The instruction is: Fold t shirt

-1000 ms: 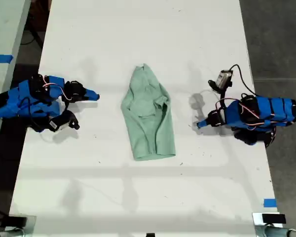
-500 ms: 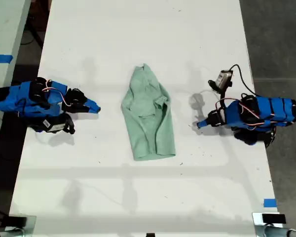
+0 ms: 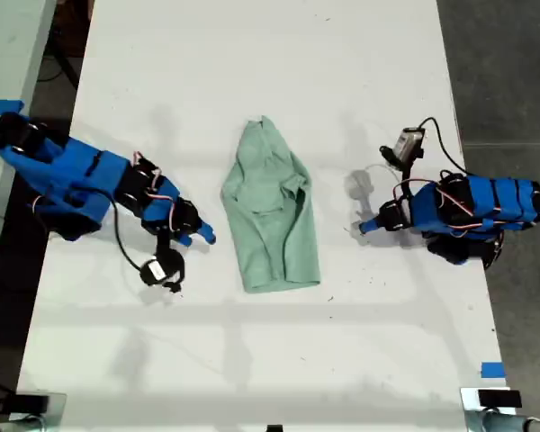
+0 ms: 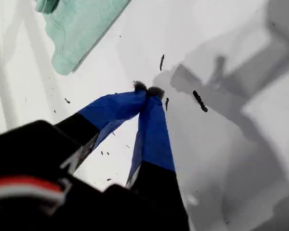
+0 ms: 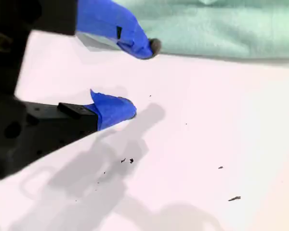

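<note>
On the white table [image 3: 252,72], the t shirt [image 3: 272,211] is found lying flat between the two arms. Its long axis runs from the exterior view's top to its bottom, with the narrower end toward the top and the wider hem toward the bottom. It appears already narrowed, the sleeves seemingly turned in, though this cannot be confirmed.

My first gripper [image 3: 205,237] is located toward the exterior view's left of the garment, near the lower part of that long edge but apart from it. In its wrist view the jaws are seen pressed together at the tips [image 4: 148,90], with nothing held, and only a corner of the cloth [image 4: 77,29] is shown ahead of them.

My second gripper [image 3: 364,225] is located toward the exterior view's right, farther off from the cloth. Its jaws are seen spread [image 5: 142,77], empty, and pointed at the garment's long edge [image 5: 221,29], which lies squarely across their line.

The first gripper is judged the nearer. Any coming grasp is judged to turn on the cloth lying crosswise to both pincers, so that an edge must be approached side-on; the first pincer would need to be opened beforehand.

No brand, label or legible writing is observed on the garment, the arms or the table. A blue tape mark [image 3: 491,370] is noted; it bears no text.
</note>
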You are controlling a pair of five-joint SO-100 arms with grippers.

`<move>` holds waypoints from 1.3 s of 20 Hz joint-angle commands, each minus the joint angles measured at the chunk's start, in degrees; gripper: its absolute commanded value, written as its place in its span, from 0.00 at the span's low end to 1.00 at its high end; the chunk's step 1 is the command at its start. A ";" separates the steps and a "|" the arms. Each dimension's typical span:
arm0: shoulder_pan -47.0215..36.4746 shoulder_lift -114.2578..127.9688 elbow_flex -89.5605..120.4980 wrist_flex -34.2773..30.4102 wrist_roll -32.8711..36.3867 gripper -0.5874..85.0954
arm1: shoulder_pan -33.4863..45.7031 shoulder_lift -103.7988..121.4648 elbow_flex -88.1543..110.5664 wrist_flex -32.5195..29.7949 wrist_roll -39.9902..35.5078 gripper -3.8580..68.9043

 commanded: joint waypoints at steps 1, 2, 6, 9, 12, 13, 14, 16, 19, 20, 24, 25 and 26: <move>-1.05 -21.36 -27.69 6.77 4.83 0.27 | -0.79 0.70 3.96 0.00 0.26 0.05; -2.11 -23.99 -30.15 6.86 6.59 0.27 | -0.79 0.70 3.96 0.00 0.18 0.05; -5.71 -34.01 -41.92 7.21 11.43 0.27 | -0.70 0.70 3.96 0.00 0.00 0.05; -6.15 -41.13 -47.02 8.09 11.69 0.27 | -0.88 0.70 3.96 0.00 0.00 0.05; -5.54 -45.70 -49.39 7.21 10.99 0.24 | -0.88 0.70 3.96 0.00 0.00 0.05; -4.92 -45.88 -49.92 7.21 11.16 0.23 | -0.88 0.70 3.96 0.00 0.00 0.05; -4.39 -45.70 -49.92 8.00 11.16 0.21 | -0.88 0.70 3.96 0.00 0.00 0.05; -4.04 -45.35 -49.92 11.43 10.20 0.09 | -0.88 0.70 3.96 0.00 0.00 0.05; -3.52 -44.56 -49.92 14.33 8.17 0.01 | -1.05 0.70 3.96 0.00 0.70 0.05; -3.52 -44.56 -49.92 14.41 8.17 0.01 | -1.49 0.70 3.96 0.00 2.20 0.05; -4.22 -45.18 -49.92 14.06 8.79 0.01 | -6.15 0.44 4.04 -1.85 8.44 0.08; -4.31 -45.44 -49.92 13.89 8.88 0.01 | -8.17 0.09 3.60 -2.90 10.46 0.08; -4.39 -45.53 -49.92 13.89 8.88 0.01 | -9.76 -0.97 2.29 -1.76 12.92 0.07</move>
